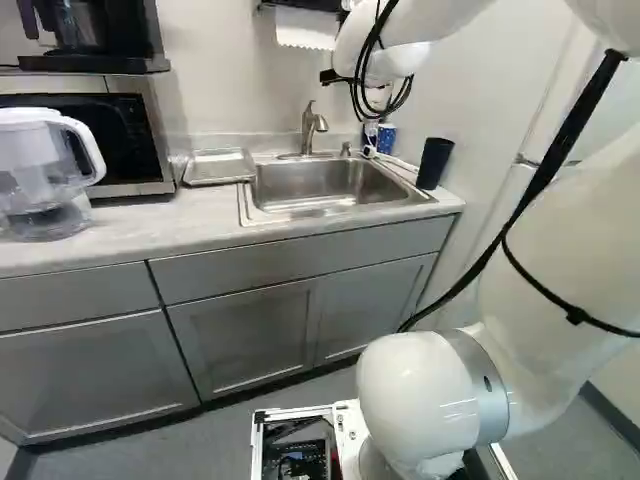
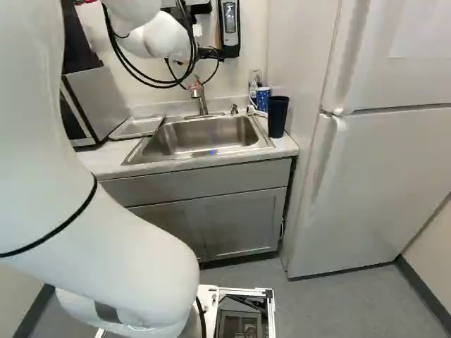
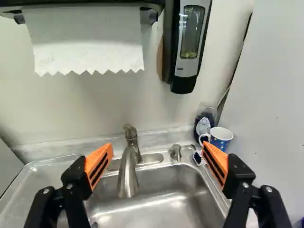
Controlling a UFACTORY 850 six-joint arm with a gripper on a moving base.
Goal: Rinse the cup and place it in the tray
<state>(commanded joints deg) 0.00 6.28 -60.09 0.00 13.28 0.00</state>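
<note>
Sink (image 1: 325, 183): silver-grey, with a faucet (image 3: 128, 175) of duller, browner metal. Right of the sink in the base views: tumbler (image 1: 435, 163), very dark navy, plain; mug (image 3: 222, 139), blue scattered with small light spots, white inside. Further right of the sink, a white refrigerator (image 2: 377, 169). Left of the sink: tray (image 1: 219, 166), pale silvery grey; microwave (image 1: 150, 135), silver and black. Around the sink: countertop (image 1: 130, 232), pale grey, faintly mottled. Below the sink: cabinet doors (image 1: 245, 335), plain grey. Above the sink: paper towel (image 3: 88, 40), white; soap dispenser (image 3: 191, 42), grey and black. Pads (image 3: 99, 161) before the sink: orange, marked with black slots.
</note>
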